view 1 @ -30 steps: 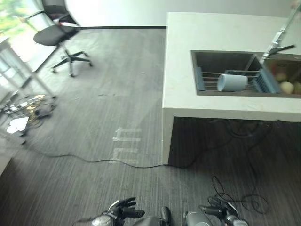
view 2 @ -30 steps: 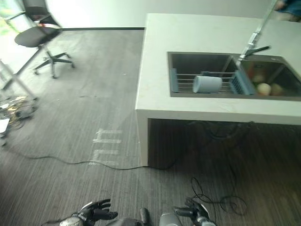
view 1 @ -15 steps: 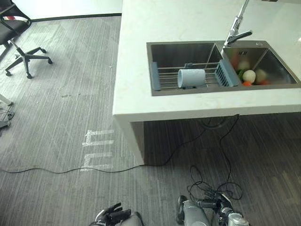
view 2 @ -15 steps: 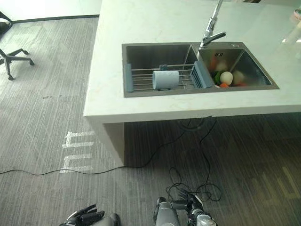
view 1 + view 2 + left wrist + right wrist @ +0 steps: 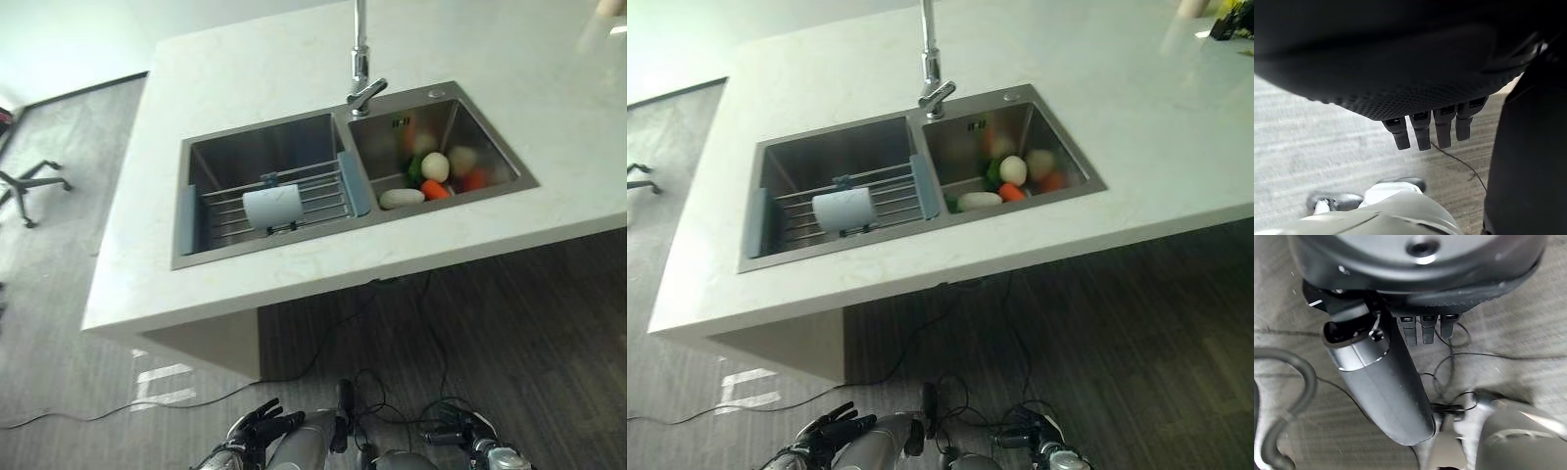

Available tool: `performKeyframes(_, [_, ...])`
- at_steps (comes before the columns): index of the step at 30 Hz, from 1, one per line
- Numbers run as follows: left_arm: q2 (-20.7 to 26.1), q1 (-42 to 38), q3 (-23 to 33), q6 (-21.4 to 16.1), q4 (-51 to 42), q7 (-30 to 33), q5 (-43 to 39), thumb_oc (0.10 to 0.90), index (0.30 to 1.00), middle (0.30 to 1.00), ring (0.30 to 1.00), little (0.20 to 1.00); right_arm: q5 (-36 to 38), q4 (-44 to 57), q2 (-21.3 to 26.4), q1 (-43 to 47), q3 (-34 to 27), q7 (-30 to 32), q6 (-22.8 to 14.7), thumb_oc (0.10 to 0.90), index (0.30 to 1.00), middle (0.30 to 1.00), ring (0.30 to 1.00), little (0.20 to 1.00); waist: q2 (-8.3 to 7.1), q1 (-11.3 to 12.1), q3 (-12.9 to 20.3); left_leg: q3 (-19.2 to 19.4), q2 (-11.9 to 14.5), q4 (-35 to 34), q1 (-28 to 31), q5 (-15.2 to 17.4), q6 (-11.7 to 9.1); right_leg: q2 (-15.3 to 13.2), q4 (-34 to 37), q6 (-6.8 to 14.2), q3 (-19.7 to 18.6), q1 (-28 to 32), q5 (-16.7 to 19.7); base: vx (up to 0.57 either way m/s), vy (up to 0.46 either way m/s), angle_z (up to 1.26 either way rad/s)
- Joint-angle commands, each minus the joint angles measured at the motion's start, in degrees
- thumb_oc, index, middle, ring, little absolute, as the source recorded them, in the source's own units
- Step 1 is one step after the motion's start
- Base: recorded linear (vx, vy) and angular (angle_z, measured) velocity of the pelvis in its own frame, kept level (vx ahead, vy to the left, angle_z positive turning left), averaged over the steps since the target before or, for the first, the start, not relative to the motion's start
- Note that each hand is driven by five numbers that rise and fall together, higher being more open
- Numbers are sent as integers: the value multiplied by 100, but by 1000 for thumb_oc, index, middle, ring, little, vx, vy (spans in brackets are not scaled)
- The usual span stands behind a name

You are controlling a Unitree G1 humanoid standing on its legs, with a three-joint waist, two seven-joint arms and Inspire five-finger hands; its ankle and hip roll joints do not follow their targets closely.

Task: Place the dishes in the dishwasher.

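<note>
A pale blue cup (image 5: 271,208) lies on its side on a wire rack (image 5: 227,211) across the left basin of a steel double sink (image 5: 266,252), set in a white counter (image 5: 509,59). Both hands hang low over the grey floor, well short of the counter. My left hand (image 5: 260,425) shows at the bottom with its fingers (image 5: 1422,133) straight and holding nothing. Right of it, my right hand (image 5: 457,434) hangs likewise, its fingers (image 5: 1423,329) straight and empty.
The right basin (image 5: 441,147) holds several vegetables, among them an orange carrot (image 5: 437,191) and a white round one (image 5: 435,166). A tall faucet (image 5: 361,69) stands behind the sink. An office chair's base (image 5: 27,182) stands far left on the floor.
The camera has swung right and toward the counter, so the sink now sits mid-view and the chair has slid off left. Both hands stay low and empty.
</note>
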State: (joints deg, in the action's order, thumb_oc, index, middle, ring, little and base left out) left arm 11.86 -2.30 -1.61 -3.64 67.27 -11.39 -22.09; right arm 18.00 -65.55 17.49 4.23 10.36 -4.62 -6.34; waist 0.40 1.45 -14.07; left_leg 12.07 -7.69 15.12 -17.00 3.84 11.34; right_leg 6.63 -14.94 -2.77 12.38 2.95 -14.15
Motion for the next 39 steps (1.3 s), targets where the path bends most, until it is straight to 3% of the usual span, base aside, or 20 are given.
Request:
performKeyframes(1, [259,332,-277,44,179,178,305,800,900,900,900,900,-177,458,206,31,-197,191,-222,800,900,900,900,900,223,100,176,-537,463,206,306,691,-838,-773,-225,705,106,-251,142,215,152,-23])
performKeyframes(2, [280,322,-276,42,161,174,299,800,900,900,900,900,-151,491,214,38,-198,212,-196,800,900,900,900,900,270,65,190,-554,484,206,319,714,-801,-709,-256,727,126,-286,324,196,222,-12])
performKeyframes(3, [355,295,-322,25,143,163,212,800,900,900,900,900,-83,532,229,44,-222,240,-173,800,900,900,900,900,305,-23,107,-572,427,206,463,823,-673,-783,-1335,847,92,-811,512,81,166,17])
performKeyframes(5, [391,274,-377,22,141,171,106,800,900,900,900,900,-44,488,280,56,-265,206,-180,800,900,900,900,900,392,-100,96,-645,429,206,540,902,-626,-826,-1823,873,79,-1200,601,76,127,34])
performKeyframes(8, [433,177,-484,27,144,143,-74,800,900,900,900,900,-49,308,323,116,-417,154,-260,800,900,900,900,900,474,-235,23,-871,425,206,701,1055,-664,-1140,-1054,902,5,-1356,651,91,-13,21])
performKeyframes(10, [487,52,-503,75,145,120,-77,800,900,900,900,900,-87,218,314,59,-532,150,-293,800,900,900,900,900,439,-348,-26,-1036,380,206,810,1174,-692,-1426,-225,1002,-287,-1528,1059,122,-205,28])
performKeyframes(11, [485,27,-449,106,196,123,-50,800,900,900,900,900,-233,-7,292,-2,-637,101,-335,800,900,900,900,900,325,-342,39,-987,383,206,864,1279,-726,-1658,-225,1104,-374,-1819,1041,191,-363,48])
performKeyframes(12, [427,85,-410,69,272,164,-4,800,900,900,900,900,-321,-151,235,-82,-683,73,-343,800,900,900,900,900,172,-273,169,-896,381,206,826,1276,-777,-1775,-225,1222,-339,-1696,869,217,-406,62])
performKeyframes(14, [386,142,-443,108,337,181,329,800,900,900,900,900,-280,-254,144,-156,-707,149,-288,800,900,900,900,900,17,-197,332,-879,462,206,848,1289,-869,-1779,-225,1243,-322,-1485,673,198,-322,55])
performKeyframes(16, [382,156,-471,104,347,207,437,800,900,900,900,900,-245,-261,143,-170,-725,153,-259,800,900,900,900,900,-6,-201,354,-878,493,206,867,1297,-894,-1770,-225,1232,-343,-1435,625,86,-138,44])
performKeyframes(23, [413,244,-501,59,265,283,183,800,900,900,900,900,-315,-252,137,-235,-709,164,-187,800,900,900,900,900,2,-194,370,-819,642,206,919,1288,-1031,-1775,-225,1197,-308,-1289,450,19,-77,6])
performKeyframes(27, [379,328,-353,65,320,399,-43,800,900,900,900,900,-502,-372,147,-224,-705,221,-109,800,900,900,900,900,22,-90,415,-967,633,206,948,1271,-1082,-1731,-225,1148,-333,-1176,325,33,-75,4])
performKeyframes(29, [394,334,-219,77,348,502,-326,800,900,900,900,900,-566,-494,192,-265,-759,291,-69,800,900,900,900,900,38,-74,430,-800,780,206,959,1223,-1141,-1740,-225,1105,-171,-1029,243,29,-39,15])
performKeyframes(31, [437,259,-61,54,327,613,-672,800,900,900,900,900,-384,-565,264,-320,-864,371,-7,800,900,900,900,900,58,-143,438,-390,1031,206,938,1161,-1247,-1848,-225,1106,128,-957,211,-40,27,60])
performKeyframes(37, [662,309,558,-683,182,1253,-850,800,900,900,900,900,-234,-753,435,-463,-1187,394,104,800,900,900,900,900,143,-150,413,-163,1197,206,917,1083,-1370,-2056,-225,1136,430,-804,184,10,111,84])
performKeyframes(38, [804,374,722,-1028,144,1777,-522,800,900,900,900,900,-235,-852,484,-487,-1285,322,112,800,900,900,900,900,172,-108,424,-158,1190,206,942,1083,-1385,-2100,-225,1146,504,-741,162,43,121,38])
performKeyframes(39, [840,392,757,-1116,126,1934,-448,800,900,900,900,900,-244,-867,491,-491,-1300,307,118,800,900,900,900,900,176,-99,428,-164,1183,206,947,1085,-1385,-2108,-225,1151,513,-730,159,60,115,32])
